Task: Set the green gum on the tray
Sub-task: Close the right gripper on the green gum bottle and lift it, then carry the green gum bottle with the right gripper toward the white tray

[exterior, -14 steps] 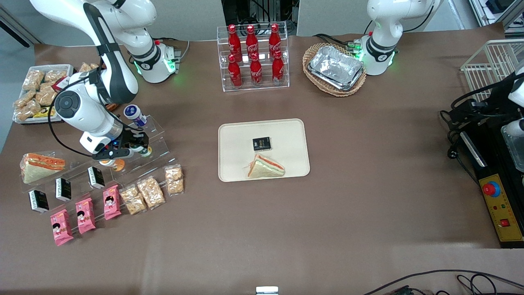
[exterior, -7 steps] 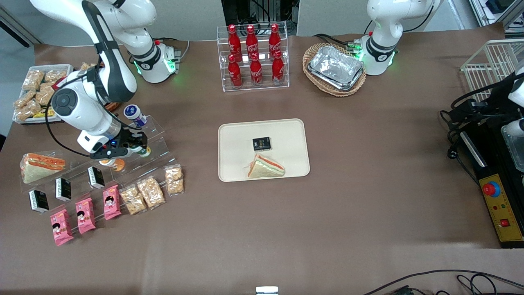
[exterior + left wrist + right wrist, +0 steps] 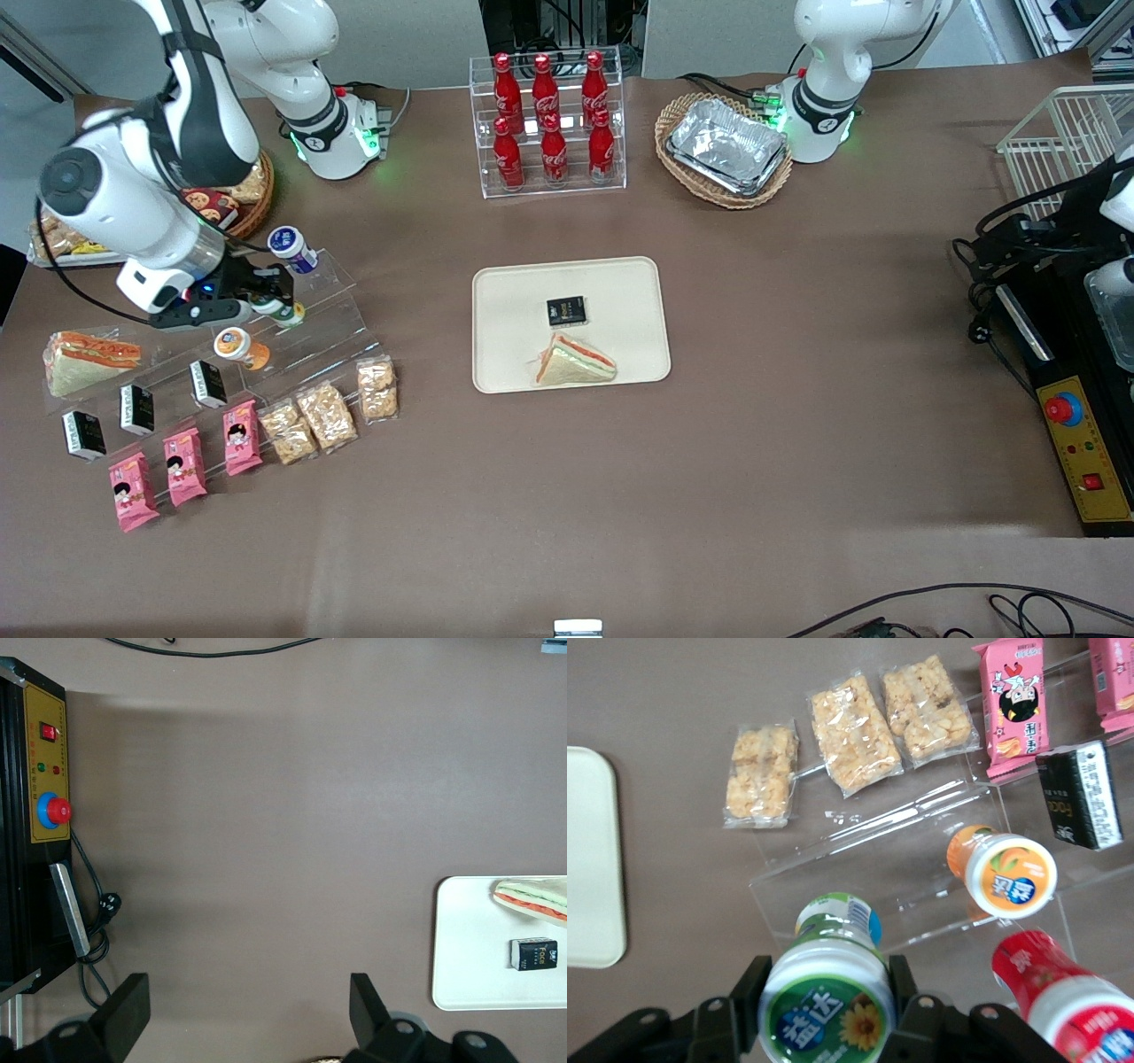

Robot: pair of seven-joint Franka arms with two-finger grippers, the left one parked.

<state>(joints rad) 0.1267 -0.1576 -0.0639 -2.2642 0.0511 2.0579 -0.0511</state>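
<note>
The table (image 3: pixel 797 443) is wide brown cloth w/ a lot of bare room nearer the front camera and toward the parked arm's end. At its middle lies the tray (image 3: pixel 514 292), cream, low rim, rounded corners, carrying 1 sandwich wedge (image 3: pixel 574 361) and 1 small black box (image 3: pixel 566 311); the rest of the tray floor is open.

The clear stepped stand (image 3: pixel 332 306) sits toward the working arm's end. The gripper (image 3: pixel 266 297) hangs over it, its fingers (image 3: pixel 749 992) closed tight on the green gum (image 3: pixel 826 1008), one each side of the bottle just under the lid. The gum is up off the stand steps in the wrist view, lid facing the wrist camera. It's well apart from the tray.

Counts: 6 red cola bottles (image 3: pixel 545 120) in a clear rack, 2 rows of 3. 3 pink snack packs (image 3: pixel 182 465), 3 black boxes (image 3: pixel 137 409) and 3 clear cracker packs (image 3: pixel 328 412) in rows near the stand, nearer the front camera. 1 wrapped sandwich (image 3: pixel 89 359) beside them. 1 blue-lidded bottle (image 3: pixel 292 248) and 1 orange-lidded bottle (image 3: pixel 241 347) on the stand; 1 red-lidded bottle (image 3: pixel 1063 1001) shows in the wrist view just beside the orange one. A wicker basket (image 3: pixel 722 197) holds stacked foil trays (image 3: pixel 726 143); count can't be told.
</note>
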